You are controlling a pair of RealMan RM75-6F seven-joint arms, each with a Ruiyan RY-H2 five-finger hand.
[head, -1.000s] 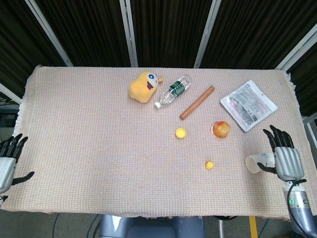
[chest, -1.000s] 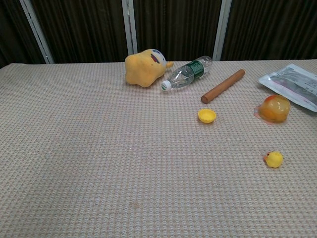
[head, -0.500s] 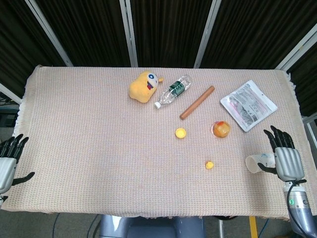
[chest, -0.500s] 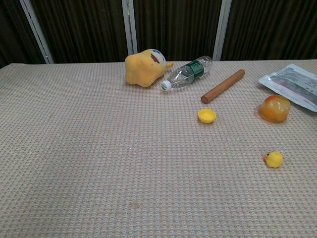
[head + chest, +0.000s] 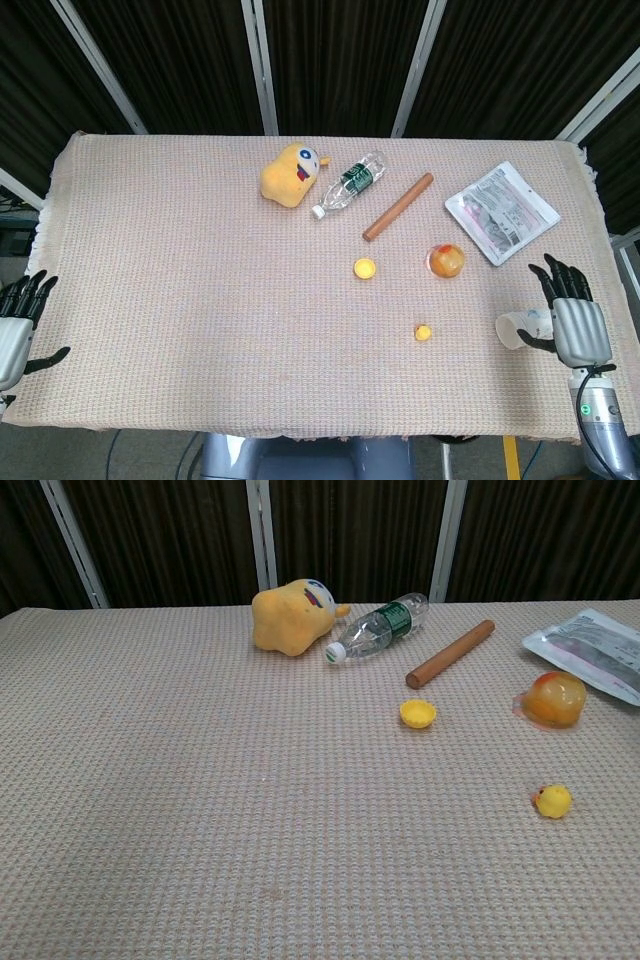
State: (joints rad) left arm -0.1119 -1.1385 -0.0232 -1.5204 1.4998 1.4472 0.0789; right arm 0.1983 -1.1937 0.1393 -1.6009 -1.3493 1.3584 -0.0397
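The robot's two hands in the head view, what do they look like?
Both the right hand and the left hand have a pale grey back plate and slim black fingers. Below the right hand, a grey wrist segment carries a small green light. Neither hand shows in the chest view.

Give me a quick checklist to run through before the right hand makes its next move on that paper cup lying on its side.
1. Paper cup in view and within reach of the right hand: ok, it lies on its side right beside the hand.
2. Right hand free: ok, fingers apart, nothing held.
3. Thumb contact with the cup: cannot tell, it sits at the cup's edge.
4. Space around the cup: ok, the small yellow duck and the silver pouch lie apart from it.
5. Left hand out of the way: ok, at the table's far left edge, holding nothing.
6. Cup seen from the chest view: not ok, out of frame.
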